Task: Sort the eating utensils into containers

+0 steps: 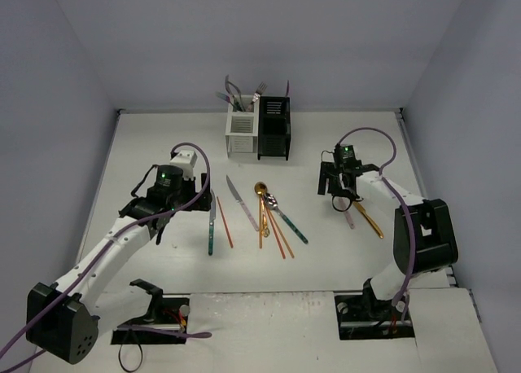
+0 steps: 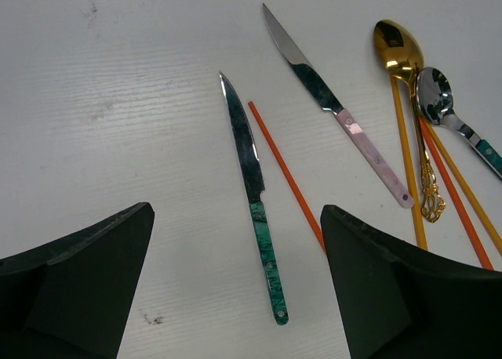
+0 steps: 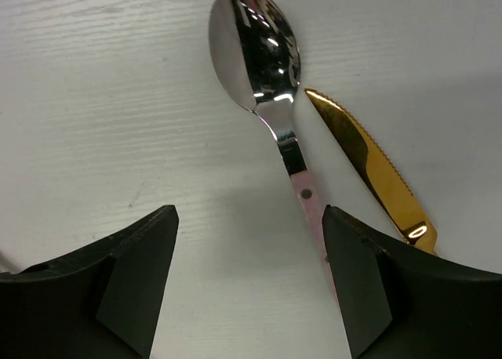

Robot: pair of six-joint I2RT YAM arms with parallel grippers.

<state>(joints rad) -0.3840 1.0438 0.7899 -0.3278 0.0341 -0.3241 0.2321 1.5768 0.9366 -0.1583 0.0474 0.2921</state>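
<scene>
Eating utensils lie loose on the white table [image 1: 146, 145], in two groups. The central group, left to right: a teal-handled knife [image 2: 252, 186], a single orange-red chopstick [image 2: 286, 175] just beside it, a pink-handled knife [image 2: 329, 104], a gold spoon [image 2: 398, 45], a silver spoon with a teal handle [image 2: 434, 92] whose bowl sits beside the gold spoon's neck, and further chopsticks [image 2: 408, 171] crossing under or over those two spoon handles – which, the views do not settle. The smaller group on the right is a pink-handled silver spoon [image 3: 259, 53], bowl facing up, with a gold serrated knife [image 3: 365, 151] close beside it and angled away. At the far end of the table stand the containers, a white caddy [image 1: 242, 133] and a black caddy [image 1: 274, 129], touching side by side; several utensil handles stand up out of the white one, and one thin handle rises from the black one. The left gripper [image 2: 235, 214] hangs above the teal-handled knife with its jaws wide apart and nothing between them but the table. The right gripper [image 3: 249, 214] is low over the pink-handled spoon, jaws apart and gripping nothing – the spoon's handle runs between the fingers, close to one of them, and lies flat on the table.
</scene>
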